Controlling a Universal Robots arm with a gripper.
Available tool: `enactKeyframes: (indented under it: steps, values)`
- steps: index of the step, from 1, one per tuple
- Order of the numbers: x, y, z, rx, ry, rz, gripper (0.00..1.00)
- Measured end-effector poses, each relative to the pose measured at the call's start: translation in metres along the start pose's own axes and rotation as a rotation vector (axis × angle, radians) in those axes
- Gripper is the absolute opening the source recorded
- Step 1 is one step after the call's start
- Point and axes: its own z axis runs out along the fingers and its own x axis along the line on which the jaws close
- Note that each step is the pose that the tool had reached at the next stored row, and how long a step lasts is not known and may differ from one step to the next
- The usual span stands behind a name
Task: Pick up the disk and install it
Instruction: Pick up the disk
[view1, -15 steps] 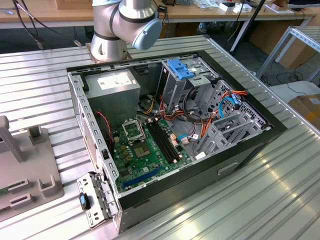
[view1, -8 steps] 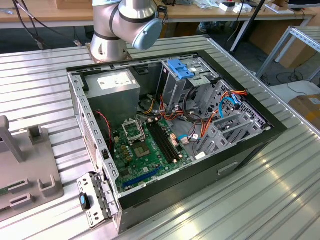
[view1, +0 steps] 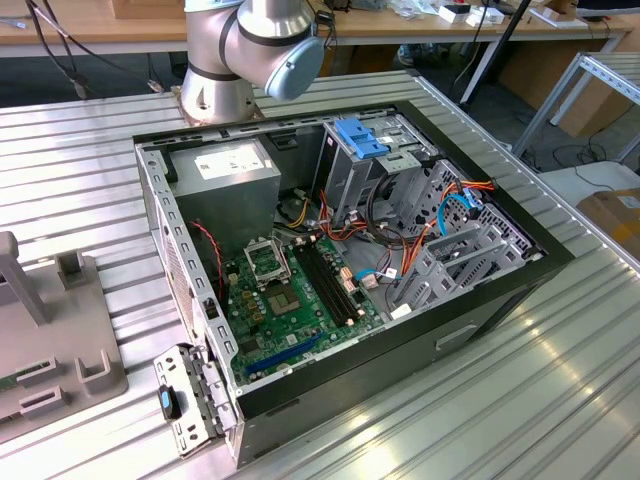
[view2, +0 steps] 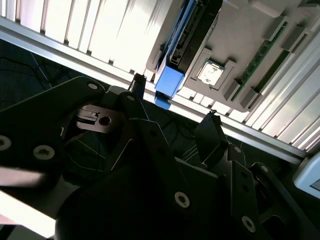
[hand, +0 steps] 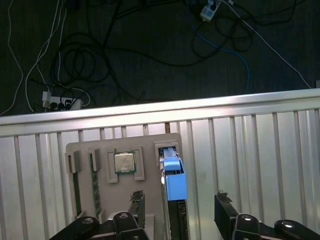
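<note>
Shows black two-finger gripper (hand: 178, 197) spread wide, empty, lined up over grey-metal disk in blue plastic frame (hand: 173, 181), stood on edge in beige slotted tray (hand: 90, 150), presumably for easy pinching.

The gripper (view2: 175, 96) is spread wide, holding nothing. Just beyond its fingertips the disk (view2: 186, 44) stands on edge in a grey fixture tray (view2: 250, 30), a processor chip (view2: 209, 73) beside it.
</note>
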Motion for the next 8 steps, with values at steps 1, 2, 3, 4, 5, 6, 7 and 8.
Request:
enactKeyframes:
  steps: [1, 2, 3, 4, 5, 6, 7, 8]
  values:
    - [0.0001, 0.0001, 0.0019, 0.0001, 0.0, 0.0, 0.66]
    - [0.0001, 0.0001, 0.0054, 0.0, 0.0, 0.0, 0.66]
    - [0.0001, 0.0001, 0.0067, 0.0, 0.0, 0.0, 0.66]
    - [0.0001, 0.0, 0.0077, -0.0002, 0.0001, 0.0, 0.66]
    - [0.0001, 0.0001, 0.0077, -0.0002, 0.0001, 0.0, 0.66]
    - [0.0001, 0.0001, 0.0079, 0.0, 0.0, 0.0, 0.66]
    - [0.0001, 0.0001, 0.008, 0.0, 0.0, 0.0, 0.66]
    - [0.0001, 0.0001, 0.0081, 0.0, 0.0001, 0.0, 0.66]
